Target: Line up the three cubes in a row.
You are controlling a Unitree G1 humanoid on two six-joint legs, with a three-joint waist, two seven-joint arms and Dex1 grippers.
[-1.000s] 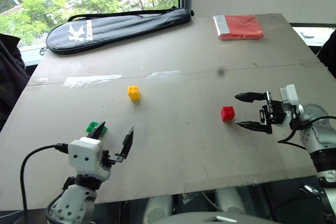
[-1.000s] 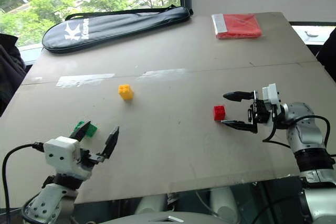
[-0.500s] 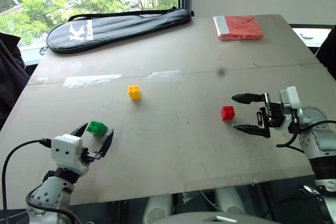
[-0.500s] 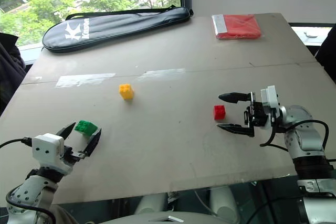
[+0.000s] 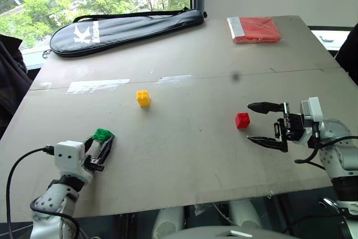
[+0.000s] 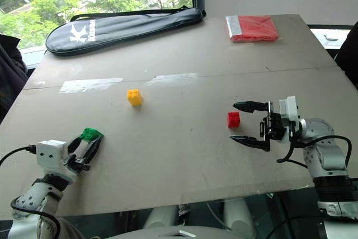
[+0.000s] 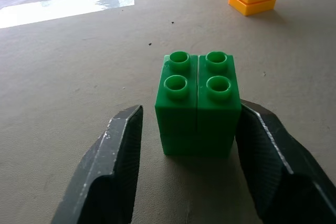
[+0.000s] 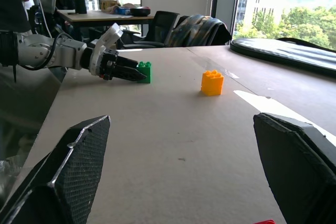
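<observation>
- Left gripper [image 5: 100, 148] is closing on the green cube [image 7: 197, 102]; lift straight, keep it level.
- Right gripper [image 5: 267, 126] gapes empty, red cube [image 5: 242, 120] at its nine o'clock.
- Yellow cube [image 5: 143, 98] sets the row.

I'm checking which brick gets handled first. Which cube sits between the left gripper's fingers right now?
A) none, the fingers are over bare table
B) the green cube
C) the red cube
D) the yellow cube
B: the left gripper has its two fingers on either side of the green cube, while the yellow cube and the red cube stand apart on the table.
</observation>
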